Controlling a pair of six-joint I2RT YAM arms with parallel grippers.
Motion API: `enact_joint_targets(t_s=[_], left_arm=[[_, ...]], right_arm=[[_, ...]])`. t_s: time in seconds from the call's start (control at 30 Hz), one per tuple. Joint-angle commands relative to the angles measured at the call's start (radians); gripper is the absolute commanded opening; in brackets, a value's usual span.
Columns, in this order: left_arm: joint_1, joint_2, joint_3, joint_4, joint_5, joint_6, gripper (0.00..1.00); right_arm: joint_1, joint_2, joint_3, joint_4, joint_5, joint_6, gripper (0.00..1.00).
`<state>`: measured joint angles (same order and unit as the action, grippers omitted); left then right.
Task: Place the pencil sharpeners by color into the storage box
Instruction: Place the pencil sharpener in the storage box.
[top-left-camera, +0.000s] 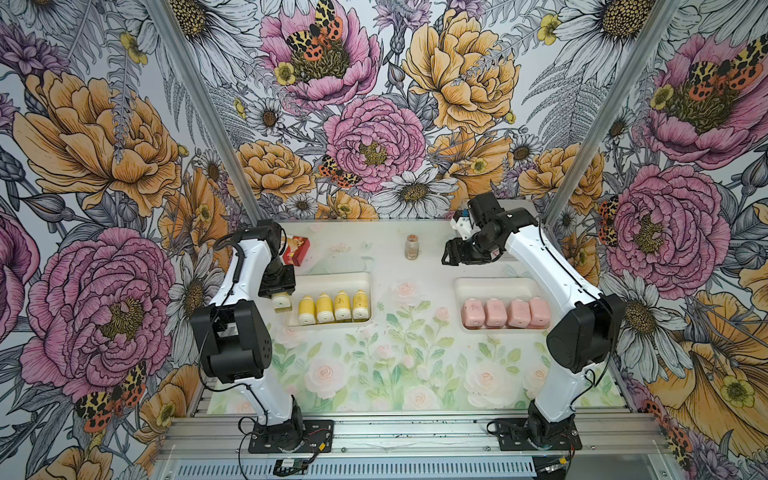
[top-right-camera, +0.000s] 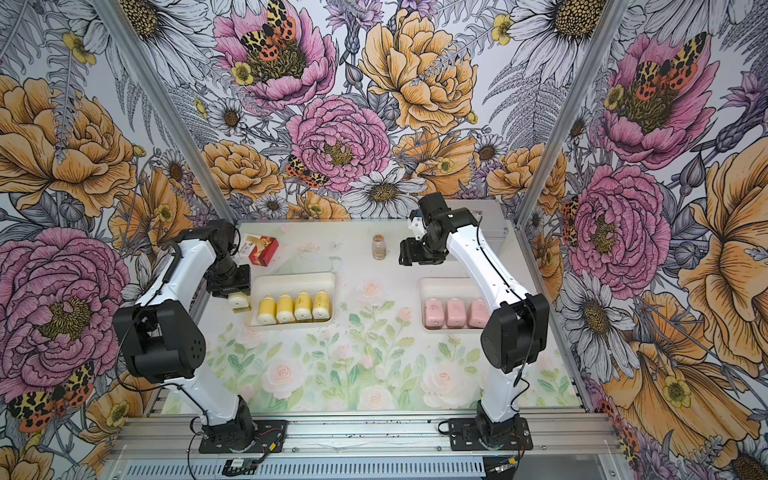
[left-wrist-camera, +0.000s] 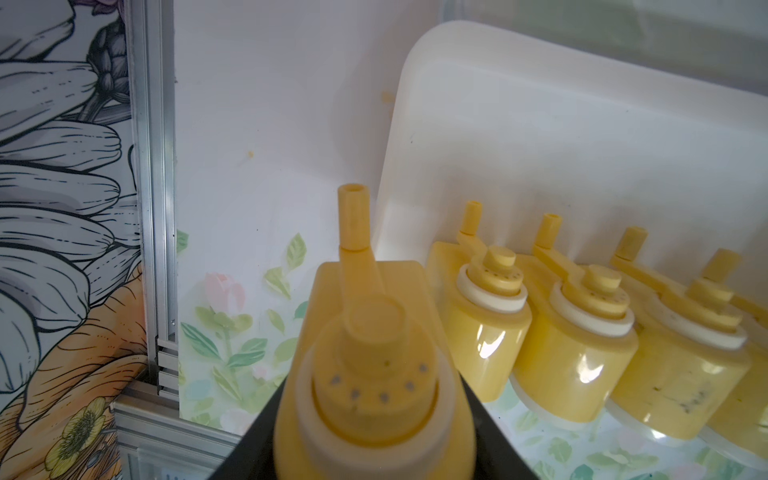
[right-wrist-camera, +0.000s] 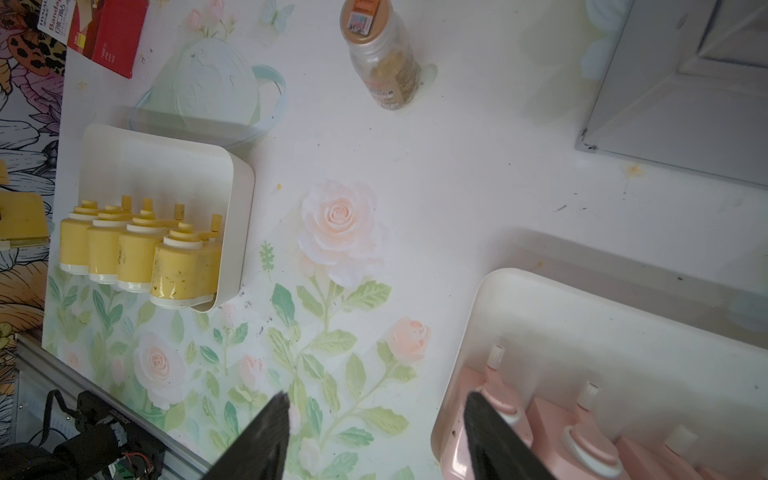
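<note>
Right now, your left gripper (top-left-camera: 279, 297) is clamped on one yellow pencil sharpener (top-left-camera: 283, 305), left of centre in both top views. The left wrist view shows this held sharpener (left-wrist-camera: 374, 365) wedged between the black jaws, white collar and yellow crank toward the camera. It hangs just outside the left wall of the left storage box (top-left-camera: 332, 276), close beside it. It does not touch the table (top-left-camera: 399, 357).

Inside that cream box, four more yellow pencil sharpeners (top-left-camera: 332, 308) lie side by side in a row along the near wall, each touching its neighbour.

Over on the right of the frame, the right storage box (top-left-camera: 490, 281) holds four pink pencil sharpeners (top-left-camera: 505, 312), also packed in one row at its near side. In a top view (top-right-camera: 455, 312) your right arm covers the fourth.

Your right gripper (top-left-camera: 451, 254) hangs above the table, up-frame of the pink box. Its jaws are spread and hold nothing, and in the right wrist view bare tabletop shows between the two black fingers (right-wrist-camera: 270, 436).

A small clear jar (top-left-camera: 411, 247) with brown contents stands just left of that gripper, apart from it. A red carton (top-left-camera: 297, 249) lies near the far left corner of the table.
</note>
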<state>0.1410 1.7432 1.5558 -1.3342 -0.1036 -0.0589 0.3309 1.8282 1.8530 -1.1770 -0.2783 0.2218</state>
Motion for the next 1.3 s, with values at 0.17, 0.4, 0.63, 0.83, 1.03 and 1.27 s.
enact_joint_targets(t_s=[0.17,0.4,0.63,0.83,1.03,1.27], left_arm=[[-0.018,0.022,-0.021,0.055,0.034,0.015,0.38],[-0.024,0.004,-0.083,0.086,0.062,-0.002,0.39],[-0.053,0.0,-0.124,0.1,0.058,-0.015,0.39],[-0.062,-0.002,-0.153,0.116,0.057,-0.018,0.39],[-0.063,0.003,-0.161,0.129,0.064,-0.015,0.39],[-0.063,0.025,-0.164,0.146,0.073,-0.009,0.38]], right_arm=[[0.007,0.02,0.034,0.0,-0.015,-0.015,0.68],[0.007,0.02,0.034,0.0,-0.017,-0.015,0.68],[0.01,0.019,0.025,0.002,-0.021,-0.012,0.68],[0.016,0.02,0.023,0.006,-0.023,-0.012,0.68],[0.02,0.023,0.022,0.008,-0.023,-0.011,0.68],[0.023,0.025,0.02,0.011,-0.021,-0.008,0.68]])
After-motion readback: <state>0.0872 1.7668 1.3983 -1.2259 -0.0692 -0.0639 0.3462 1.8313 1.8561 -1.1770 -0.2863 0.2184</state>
